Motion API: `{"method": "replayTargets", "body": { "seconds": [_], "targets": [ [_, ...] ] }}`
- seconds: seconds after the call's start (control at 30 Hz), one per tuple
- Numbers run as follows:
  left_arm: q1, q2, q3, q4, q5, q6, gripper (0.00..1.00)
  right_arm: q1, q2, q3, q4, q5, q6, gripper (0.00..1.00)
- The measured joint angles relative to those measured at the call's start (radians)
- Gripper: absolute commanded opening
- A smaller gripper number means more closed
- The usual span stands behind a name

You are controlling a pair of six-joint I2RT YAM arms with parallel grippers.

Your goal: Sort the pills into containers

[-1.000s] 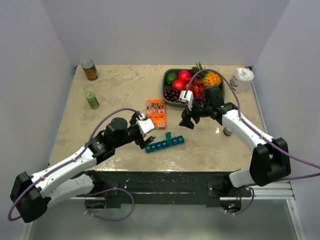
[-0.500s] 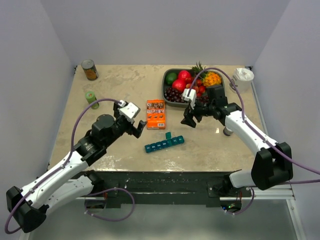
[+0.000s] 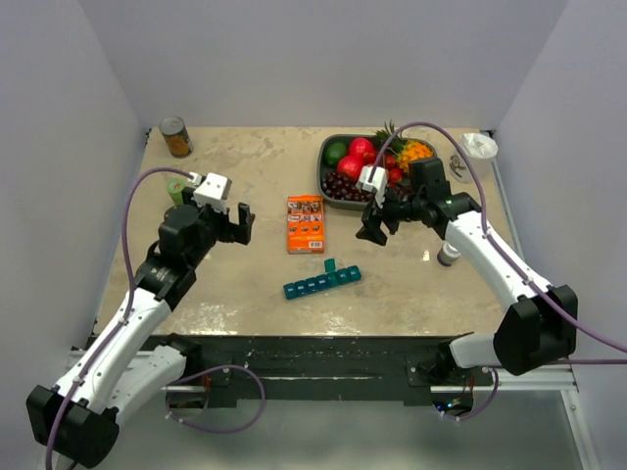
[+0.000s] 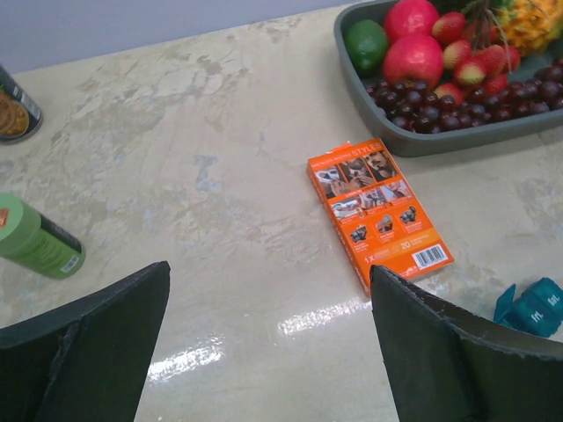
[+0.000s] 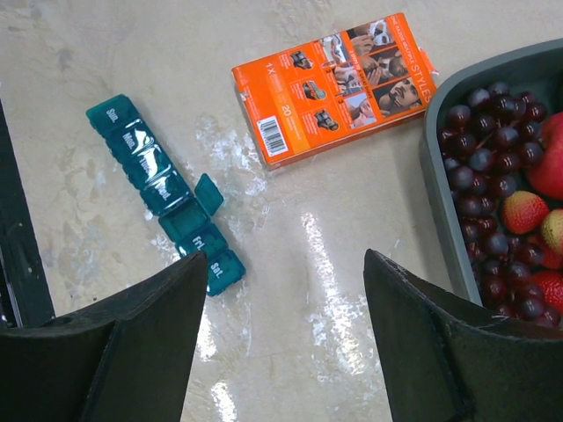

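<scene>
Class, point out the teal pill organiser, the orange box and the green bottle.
teal pill organiser [image 5: 148, 165], right wrist view, closed middle lid.
orange box [image 4: 380, 211], left wrist view, printed face centre.
green bottle [image 4: 33, 238], left wrist view, its side.

In the left wrist view we see only one end of the organiser [image 4: 532, 308], below-right of the box [image 4: 378, 211]; far left of the box, the edge cuts the can [image 4: 13, 105].

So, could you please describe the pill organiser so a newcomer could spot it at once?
Find the grey fruit tray at the far side of the table, then the flat orange box beside it. Just nearer than that box lies the pill organiser: a teal strip of small square compartments, one lid flipped open.
</scene>
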Motion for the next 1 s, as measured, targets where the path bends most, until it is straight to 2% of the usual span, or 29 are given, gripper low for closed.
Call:
{"method": "replayTargets", "body": {
  "seconds": [0.23,0.4,0.77,1.0],
  "targets": [
    [0.175,0.029,0.023,-0.008,0.048,-0.084,0.99,-0.001,-0.048,-0.097,0.043,0.0,0.04,0.78],
    [0.33,0.106,0.068,-0.001,0.115,-0.137,0.99,-0.011,-0.062,-0.15,0.058,-0.002,0.052,0.79],
    [0.489,0.523,0.289,-0.048,-0.004,-0.227,0.98,-0.037,-0.066,-0.172,0.085,-0.042,0.054,0.79],
    [0.535,0.77,0.422,-0.077,-0.099,-0.24,0.94,-0.044,-0.066,-0.172,0.082,-0.059,0.049,0.79]
  ]
}}
